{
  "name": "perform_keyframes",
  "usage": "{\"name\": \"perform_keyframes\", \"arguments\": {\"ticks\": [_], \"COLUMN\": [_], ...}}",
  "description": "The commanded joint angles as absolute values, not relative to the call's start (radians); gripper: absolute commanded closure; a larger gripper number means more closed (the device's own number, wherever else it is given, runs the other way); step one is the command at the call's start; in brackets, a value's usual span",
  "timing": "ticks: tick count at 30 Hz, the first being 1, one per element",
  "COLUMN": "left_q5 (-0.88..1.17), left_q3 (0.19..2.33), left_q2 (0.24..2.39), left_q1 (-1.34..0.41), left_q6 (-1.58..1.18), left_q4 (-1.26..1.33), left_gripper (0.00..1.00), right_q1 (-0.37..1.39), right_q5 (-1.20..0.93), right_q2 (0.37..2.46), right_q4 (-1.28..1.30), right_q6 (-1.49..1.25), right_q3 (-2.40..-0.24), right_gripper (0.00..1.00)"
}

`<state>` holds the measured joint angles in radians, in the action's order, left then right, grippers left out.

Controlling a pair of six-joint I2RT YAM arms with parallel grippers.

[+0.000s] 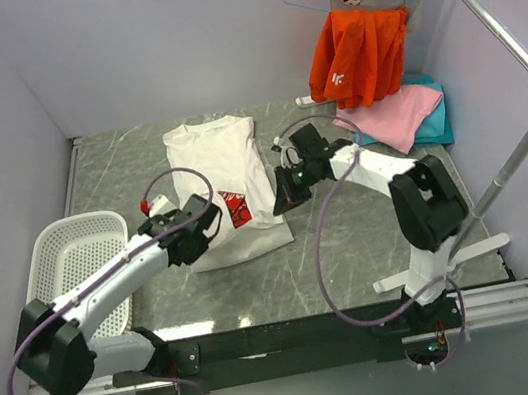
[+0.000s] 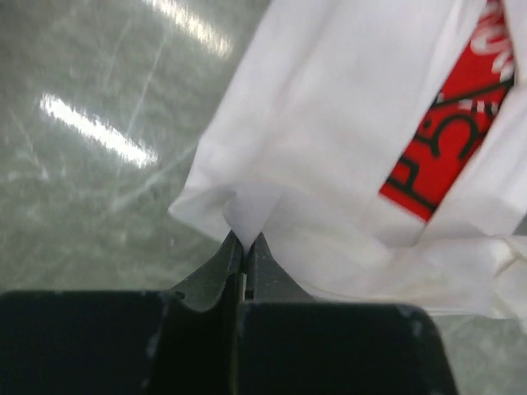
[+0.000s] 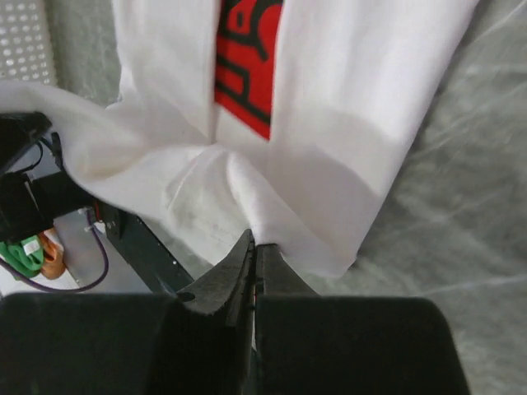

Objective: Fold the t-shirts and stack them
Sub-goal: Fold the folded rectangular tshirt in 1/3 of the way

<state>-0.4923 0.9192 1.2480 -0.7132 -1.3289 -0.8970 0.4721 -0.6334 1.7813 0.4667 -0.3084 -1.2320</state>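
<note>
White t-shirt lay spread on the grey marbled table, collar toward the far wall, roughly in the middle and between the two arms. Its near part was bunched and raised off the surface, with the red chest print showing between the folds. The left jaws were clenched on a pinched corner of white cloth at the shirt's near-left side; the left wrist view showed the fabric rising straight out of the closed tips. The right jaws were likewise clenched on a fold of the same shirt at its near-right edge, the cloth wrinkling away from the tips. A pink t-shirt lay on top of a teal t-shirt at the far right of the table, well apart from the white one. Above them an orange garment hung on a hanger from the clothes rack. A white perforated basket sat at the left edge, beside the left arm.
</note>
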Motion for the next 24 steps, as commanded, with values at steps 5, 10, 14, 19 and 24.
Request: {"name": "perform_keyframes", "arguments": {"ticks": [5, 10, 14, 19, 24], "left_q5": [-0.529, -0.453, -0.454, -0.506, -0.482], "left_q3": [1.063, 1.123, 1.231, 1.289, 1.233], "left_q2": [1.442, 1.618, 1.747, 1.749, 1.652], "left_q1": [-0.490, -0.405, -0.396, -0.396, -0.396], "left_q6": [-1.034, -0.928, -0.877, -0.890, -0.910], "left_q4": [-0.644, -0.525, -0.526, -0.578, -0.589], "left_gripper": [0.99, 0.96, 0.53, 0.01, 0.00], "right_q1": [0.426, 0.400, 0.371, 0.370, 0.394], "right_q5": [-0.704, -0.698, -0.666, -0.584, -0.618], "right_q2": [2.038, 2.181, 2.174, 2.123, 2.045], "right_q4": [0.537, 0.554, 0.422, 0.485, 0.460], "right_q6": [-0.281, -0.293, -0.351, -0.288, -0.314], "right_q3": [-1.552, -1.727, -1.740, -1.772, -1.666], "right_gripper": [1.00, 0.84, 0.67, 0.61, 0.59]}}
